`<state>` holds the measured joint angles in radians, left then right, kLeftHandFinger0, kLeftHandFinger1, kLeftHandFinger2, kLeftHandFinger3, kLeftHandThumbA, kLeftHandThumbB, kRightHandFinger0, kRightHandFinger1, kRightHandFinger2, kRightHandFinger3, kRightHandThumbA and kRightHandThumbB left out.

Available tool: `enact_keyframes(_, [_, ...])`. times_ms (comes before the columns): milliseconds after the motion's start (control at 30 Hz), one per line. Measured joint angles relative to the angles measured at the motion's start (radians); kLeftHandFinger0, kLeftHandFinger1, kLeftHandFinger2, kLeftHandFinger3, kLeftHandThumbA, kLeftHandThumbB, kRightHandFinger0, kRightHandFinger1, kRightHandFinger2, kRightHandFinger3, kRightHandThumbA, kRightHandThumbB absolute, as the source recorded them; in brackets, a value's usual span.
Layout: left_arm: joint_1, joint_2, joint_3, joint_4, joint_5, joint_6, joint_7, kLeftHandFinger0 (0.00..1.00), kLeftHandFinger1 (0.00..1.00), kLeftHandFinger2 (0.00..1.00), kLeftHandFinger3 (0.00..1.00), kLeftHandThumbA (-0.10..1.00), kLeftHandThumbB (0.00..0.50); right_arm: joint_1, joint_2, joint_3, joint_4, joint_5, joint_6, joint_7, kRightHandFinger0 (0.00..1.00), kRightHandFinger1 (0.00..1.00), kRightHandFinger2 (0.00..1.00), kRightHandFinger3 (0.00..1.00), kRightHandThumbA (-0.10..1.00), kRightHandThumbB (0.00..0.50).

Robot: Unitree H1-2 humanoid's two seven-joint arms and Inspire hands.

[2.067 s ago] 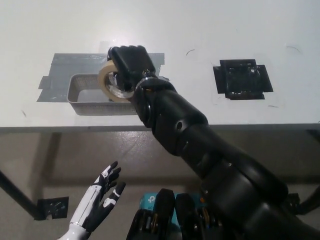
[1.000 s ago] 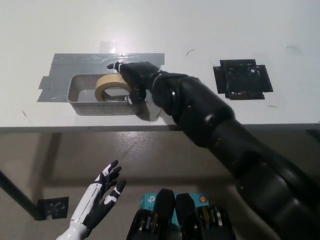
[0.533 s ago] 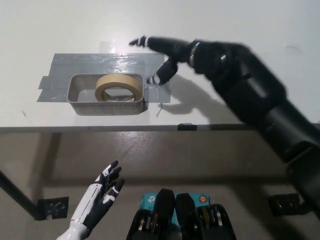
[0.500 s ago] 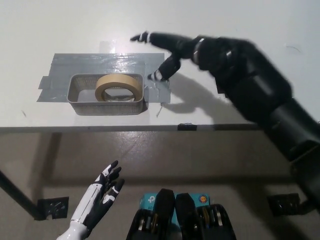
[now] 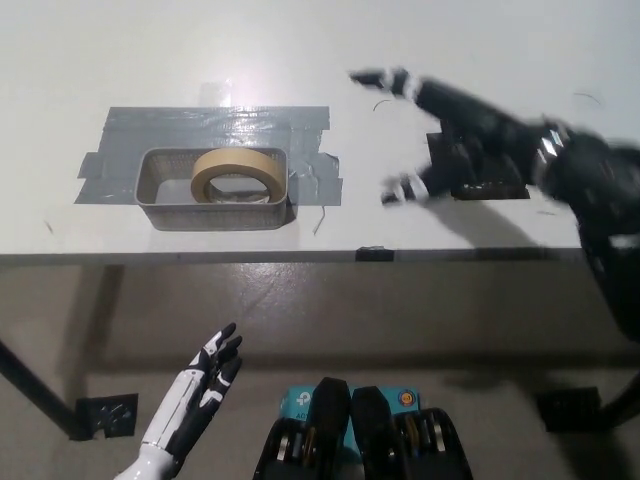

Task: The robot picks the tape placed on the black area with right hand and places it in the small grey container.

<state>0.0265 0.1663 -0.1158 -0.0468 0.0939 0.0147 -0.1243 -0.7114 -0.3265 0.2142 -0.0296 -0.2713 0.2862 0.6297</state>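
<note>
White table (image 5: pixel 300 40), tape (image 5: pixel 235 173) in grey container (image 5: pixel 160 200), right hand (image 5: pixel 470 140) splayed, empty, left hand (image 5: pixel 205 385) splayed, low

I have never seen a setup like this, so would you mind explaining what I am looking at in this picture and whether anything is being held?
This is a single view from a camera on a humanoid robot's head, looking steeply down at a white table. The black right robot hand reaches in from the right, open and holding nothing, blurred, above a black square patch on the table. The white left robot hand rests open, low at the left, below the table's edge. On the table's left side, a small grey container sits on a patch of grey tape strips. A roll of beige tape leans inside the container, so nothing is held right now.
</note>
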Motion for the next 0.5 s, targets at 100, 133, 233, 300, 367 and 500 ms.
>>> enact_keyframes(100, [0.009, 0.0, 0.0, 0.001, 0.0, -0.001, 0.0, 1.0, 1.0, 1.0, 1.0, 0.95, 0.14, 0.176, 0.005, -0.069, -0.111, 0.036, 0.003, -0.005, 1.0, 1.0, 1.0, 1.0, 1.0, 0.351])
enact_keyframes(133, [0.014, 0.0, 0.0, 0.002, 0.0, -0.002, 0.001, 1.0, 1.0, 1.0, 1.0, 0.95, 0.14, 0.249, 0.009, -0.1, -0.151, 0.052, 0.003, -0.008, 1.0, 1.0, 1.0, 1.0, 1.0, 0.348])
enact_keyframes(233, [0.029, 0.0, 0.001, 0.01, 0.001, -0.004, 0.002, 1.0, 1.0, 1.0, 1.0, 0.94, 0.135, 0.423, 0.025, -0.186, -0.265, 0.099, 0.002, -0.02, 1.0, 1.0, 1.0, 1.0, 1.0, 0.283])
enact_keyframes(300, [0.044, 0.0, 0.003, 0.013, 0.001, -0.009, 0.003, 1.0, 1.0, 1.0, 1.0, 0.94, 0.136, 0.546, 0.054, -0.256, -0.341, 0.139, 0.001, -0.041, 1.0, 1.0, 1.0, 1.0, 1.0, 0.287])
enact_keyframes(367, [0.061, -0.001, 0.008, 0.015, 0.001, -0.017, 0.005, 1.0, 1.0, 1.0, 1.0, 0.93, 0.144, 0.635, 0.093, -0.309, -0.383, 0.177, -0.008, -0.063, 1.0, 1.0, 1.0, 1.0, 1.0, 0.287])
enact_keyframes(500, [0.093, -0.005, 0.02, 0.021, 0.001, -0.036, 0.008, 1.0, 1.0, 1.0, 1.0, 0.95, 0.156, 0.745, 0.195, -0.372, -0.326, 0.213, -0.068, -0.128, 1.0, 1.0, 1.0, 1.0, 1.0, 0.217])
